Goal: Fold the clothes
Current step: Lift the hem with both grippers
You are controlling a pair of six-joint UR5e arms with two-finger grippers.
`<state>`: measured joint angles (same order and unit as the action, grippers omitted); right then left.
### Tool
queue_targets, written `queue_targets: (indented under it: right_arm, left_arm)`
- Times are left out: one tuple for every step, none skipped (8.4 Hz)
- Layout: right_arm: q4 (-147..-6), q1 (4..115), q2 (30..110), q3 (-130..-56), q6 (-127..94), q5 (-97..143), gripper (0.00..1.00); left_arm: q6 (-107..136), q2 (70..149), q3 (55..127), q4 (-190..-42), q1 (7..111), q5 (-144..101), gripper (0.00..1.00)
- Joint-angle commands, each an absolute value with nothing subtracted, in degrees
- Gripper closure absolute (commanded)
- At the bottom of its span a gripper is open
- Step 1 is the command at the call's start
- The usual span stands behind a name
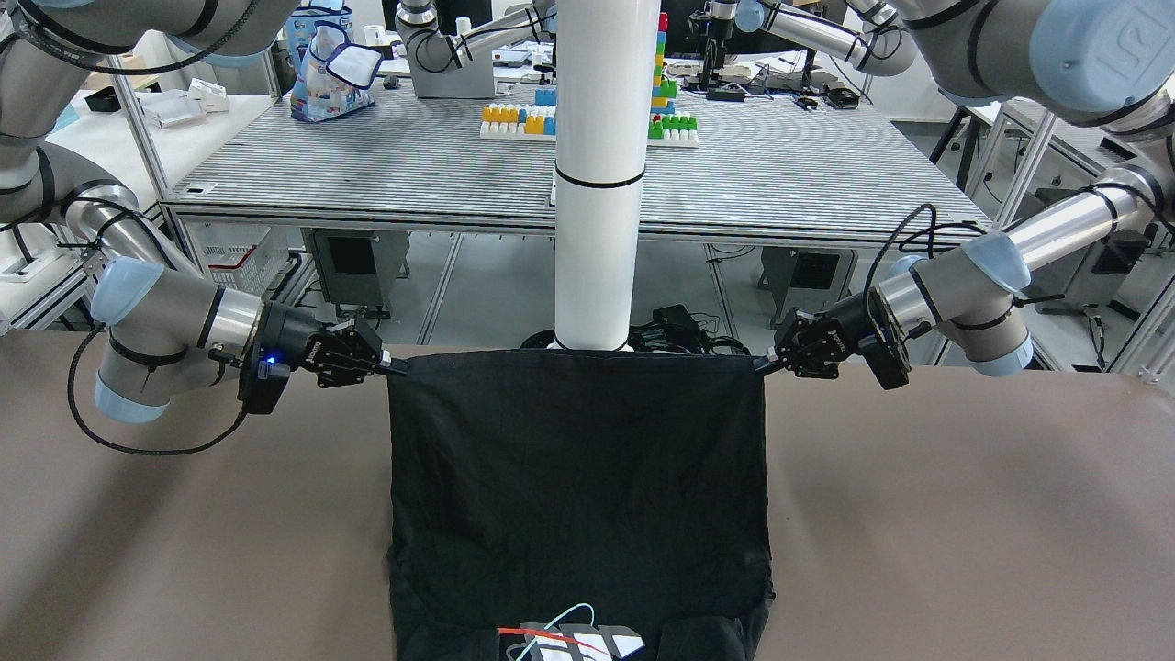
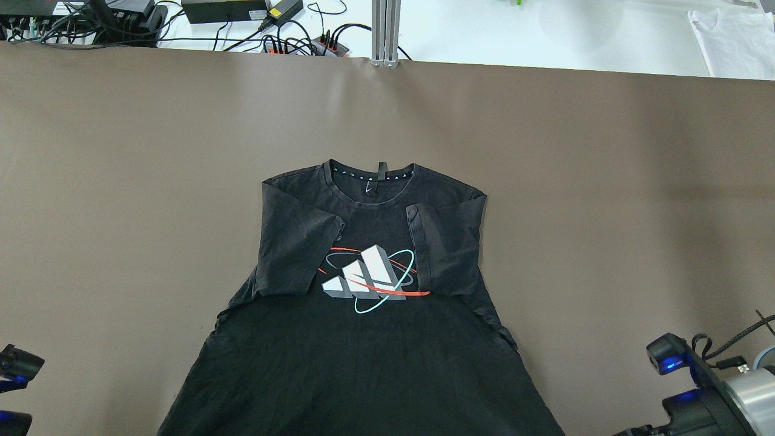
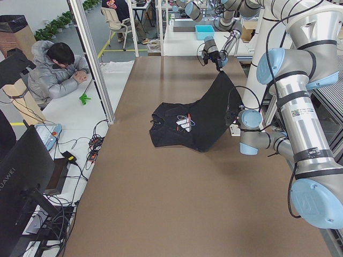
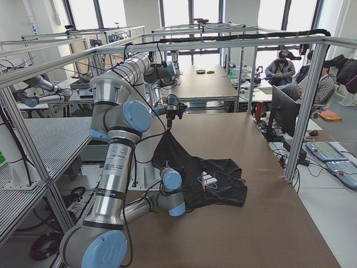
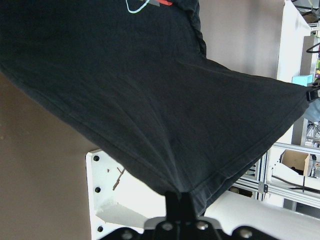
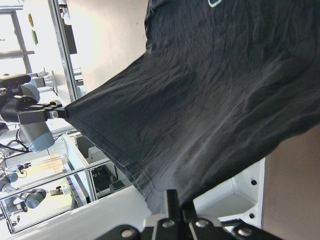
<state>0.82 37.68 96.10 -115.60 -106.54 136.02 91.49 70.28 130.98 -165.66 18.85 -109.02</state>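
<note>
The clothes are one black T-shirt [image 1: 578,477] with a white, red and cyan chest print [image 2: 369,278]. Its collar end lies flat on the brown table [image 2: 121,181], with both sleeves folded in over the chest. Its hem is lifted and stretched taut between my two grippers. My left gripper [image 1: 762,365] is shut on one hem corner, as the left wrist view [image 5: 179,197] shows. My right gripper [image 1: 399,367] is shut on the other hem corner, also seen in the right wrist view [image 6: 172,197].
A white pole [image 1: 598,174] stands at the table edge just behind the raised hem; its white base plate [image 5: 107,200] shows under the cloth. Cables and power strips [image 2: 242,18] lie beyond the far edge. People sit past the table's ends [image 3: 53,69].
</note>
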Motion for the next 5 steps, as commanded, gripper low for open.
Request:
queue_targets:
  right_arm:
    - [0.01, 43.05, 91.6, -111.98, -104.86, 135.79, 1.0]
    - [-1.22, 43.85, 90.54, -109.97, -102.68, 135.53, 1.0]
    - [-2.8, 43.94, 89.14, -107.6, -99.26, 135.18, 1.0]
    - [-3.07, 44.47, 88.51, -105.14, -96.27, 134.57, 1.0]
    - [-3.6, 44.73, 88.16, -104.77, -95.54, 133.17, 1.0]
  left_arm:
    - [91.41, 76.87, 123.53, -165.5, 23.63, -108.73, 1.0]
    - [91.41, 80.38, 120.27, -165.32, 26.34, -109.07, 1.0]
    - [91.49, 82.33, 118.58, -164.37, 28.89, -109.33, 1.0]
    - [91.58, 82.79, 118.56, -161.75, 31.79, -109.77, 1.0]
    - [91.67, 83.84, 118.48, -160.24, 33.9, -110.99, 1.0]
